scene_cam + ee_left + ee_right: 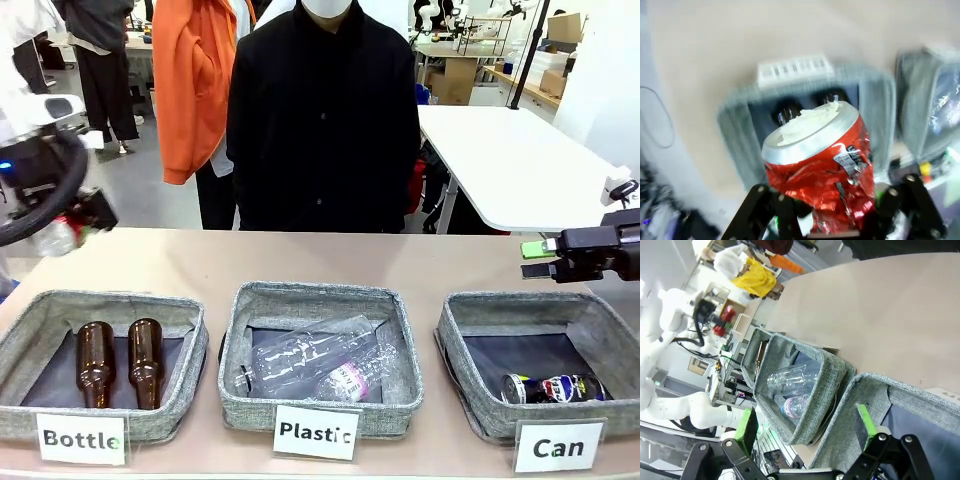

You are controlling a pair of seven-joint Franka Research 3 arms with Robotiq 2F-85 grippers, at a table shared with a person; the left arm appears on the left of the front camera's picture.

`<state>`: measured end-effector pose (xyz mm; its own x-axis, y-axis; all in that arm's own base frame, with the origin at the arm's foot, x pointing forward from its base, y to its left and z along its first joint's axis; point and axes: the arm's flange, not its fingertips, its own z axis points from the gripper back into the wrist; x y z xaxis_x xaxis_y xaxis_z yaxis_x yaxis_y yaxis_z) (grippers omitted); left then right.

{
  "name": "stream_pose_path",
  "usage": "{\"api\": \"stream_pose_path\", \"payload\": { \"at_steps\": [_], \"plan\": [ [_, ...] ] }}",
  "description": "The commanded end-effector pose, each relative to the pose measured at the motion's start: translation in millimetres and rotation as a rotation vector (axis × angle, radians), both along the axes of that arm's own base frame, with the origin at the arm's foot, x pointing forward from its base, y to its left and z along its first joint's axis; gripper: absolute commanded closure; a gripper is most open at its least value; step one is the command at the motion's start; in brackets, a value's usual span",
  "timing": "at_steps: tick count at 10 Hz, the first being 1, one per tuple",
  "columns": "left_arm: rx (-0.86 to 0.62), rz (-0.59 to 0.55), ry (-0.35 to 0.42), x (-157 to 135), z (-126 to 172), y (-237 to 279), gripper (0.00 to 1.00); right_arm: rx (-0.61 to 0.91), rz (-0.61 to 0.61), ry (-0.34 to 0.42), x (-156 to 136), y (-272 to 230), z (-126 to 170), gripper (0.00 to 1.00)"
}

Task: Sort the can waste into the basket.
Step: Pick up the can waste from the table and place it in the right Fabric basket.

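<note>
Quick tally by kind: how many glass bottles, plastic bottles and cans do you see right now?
Brown glass bottles: 2
Clear plastic bottles: 2
Cans: 3, two dark cans in the Can basket, a crushed red can in the left tool
Total: 7

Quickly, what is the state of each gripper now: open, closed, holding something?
Left gripper: closed on the crushed red can.
Right gripper: open, holding nothing, above the "Can" basket.

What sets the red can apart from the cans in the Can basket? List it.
The red can is crushed and gripped in the left gripper above the Bottle basket; the dark cans lie on their sides in the Can basket, untouched. Colours differ: red versus dark. All are small metal drink cans.
</note>
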<state>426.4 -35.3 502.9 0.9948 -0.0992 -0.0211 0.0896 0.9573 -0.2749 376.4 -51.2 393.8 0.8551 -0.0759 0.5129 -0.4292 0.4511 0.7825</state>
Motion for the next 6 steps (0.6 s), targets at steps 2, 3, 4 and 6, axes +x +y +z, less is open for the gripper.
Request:
{"api": "stream_pose_path", "payload": {
  "at_steps": [2, 3, 4, 6],
  "plan": [
    [0.0, 0.0, 0.0, 0.0, 0.0, 0.0, 1.0, 0.006, -0.02, -0.012, -6.2, 4.5, -2.0, 0.0],
    [0.0, 0.0, 0.0, 0.0, 0.0, 0.0, 1.0, 0.006, -0.02, -0.012, -6.2, 4.5, -2.0, 0.0],
    [0.0, 0.0, 0.0, 0.0, 0.0, 0.0, 1.0, 0.006, -0.02, -0.012, -6.2, 4.5, -2.0, 0.0],
    [0.0, 0.0, 0.0, 0.0, 0.0, 0.0, 1.0, 0.006, -0.02, -0.012, -6.2, 4.5, -2.0, 0.0]
  ]
}}
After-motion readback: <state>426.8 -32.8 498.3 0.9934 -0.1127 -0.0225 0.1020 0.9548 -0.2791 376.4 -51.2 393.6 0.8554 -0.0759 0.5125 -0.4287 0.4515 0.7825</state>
